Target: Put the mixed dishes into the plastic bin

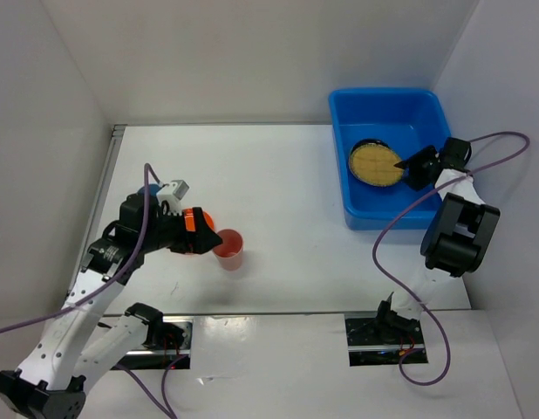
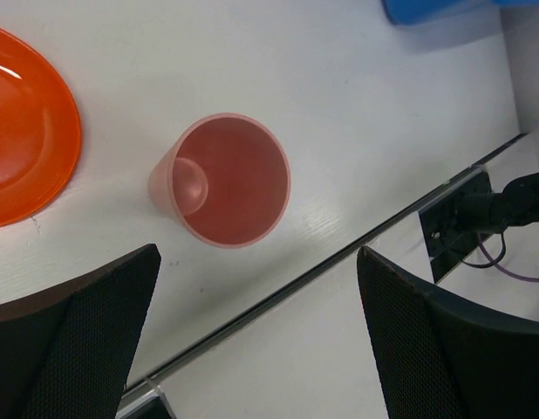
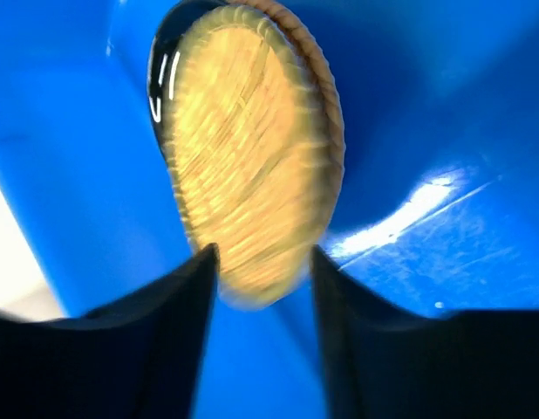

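Observation:
The blue plastic bin point(image 1: 387, 214) stands at the far right. Inside it a tan woven plate point(image 1: 376, 163) lies on a black plate point(image 1: 367, 144). In the right wrist view the tan plate point(image 3: 248, 157) is blurred, with the black plate's rim point(image 3: 159, 74) and a second woven rim point(image 3: 336, 105) behind it. My right gripper point(image 1: 415, 168) hovers open at the plate's right edge point(image 3: 262, 262). The pink cup point(image 1: 230, 249) point(image 2: 224, 179) stands on the table. My left gripper point(image 1: 219, 237) point(image 2: 258, 257) is open well above it. The orange plate point(image 2: 25, 140) point(image 1: 206, 216) lies left of the cup. No lime green plate shows.
A blue cup point(image 1: 148, 188) peeks out behind my left arm. White walls enclose the table on the left, back and right. The arm bases and their cables point(image 1: 383, 332) sit at the near edge, in front of a seam in the table point(image 2: 278, 292).

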You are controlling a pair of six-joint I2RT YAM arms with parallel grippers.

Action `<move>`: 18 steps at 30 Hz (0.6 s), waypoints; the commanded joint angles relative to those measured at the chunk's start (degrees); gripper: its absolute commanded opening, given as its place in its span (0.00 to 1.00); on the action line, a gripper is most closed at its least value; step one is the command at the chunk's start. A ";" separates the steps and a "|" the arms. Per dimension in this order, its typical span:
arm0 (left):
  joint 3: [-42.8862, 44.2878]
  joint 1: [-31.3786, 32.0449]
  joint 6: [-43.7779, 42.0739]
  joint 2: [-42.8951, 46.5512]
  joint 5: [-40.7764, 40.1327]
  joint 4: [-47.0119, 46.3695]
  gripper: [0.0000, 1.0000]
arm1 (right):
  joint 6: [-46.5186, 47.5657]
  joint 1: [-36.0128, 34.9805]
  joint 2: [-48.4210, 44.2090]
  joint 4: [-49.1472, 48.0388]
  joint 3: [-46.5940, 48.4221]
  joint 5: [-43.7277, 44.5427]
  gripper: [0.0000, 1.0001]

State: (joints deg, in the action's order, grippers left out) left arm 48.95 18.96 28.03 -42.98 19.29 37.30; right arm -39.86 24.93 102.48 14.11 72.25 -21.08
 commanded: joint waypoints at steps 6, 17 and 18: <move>-0.08 0.20 -2.19 -5.00 1.28 0.23 1.00 | -1.98 0.38 -2.10 -2.69 -1.23 1.91 0.83; 1.15 0.20 0.27 -12.91 -4.70 0.23 0.82 | 0.31 -4.09 -14.05 3.90 4.38 6.39 0.91; 1.15 0.20 0.27 -13.61 -4.70 0.23 0.82 | 0.91 -6.01 -14.67 4.60 5.87 8.32 0.91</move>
State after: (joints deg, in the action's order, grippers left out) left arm 48.97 18.96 27.42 -55.07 16.14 37.76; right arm -40.38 22.00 92.23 16.95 73.23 -17.19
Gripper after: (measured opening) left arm 0.822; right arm 0.906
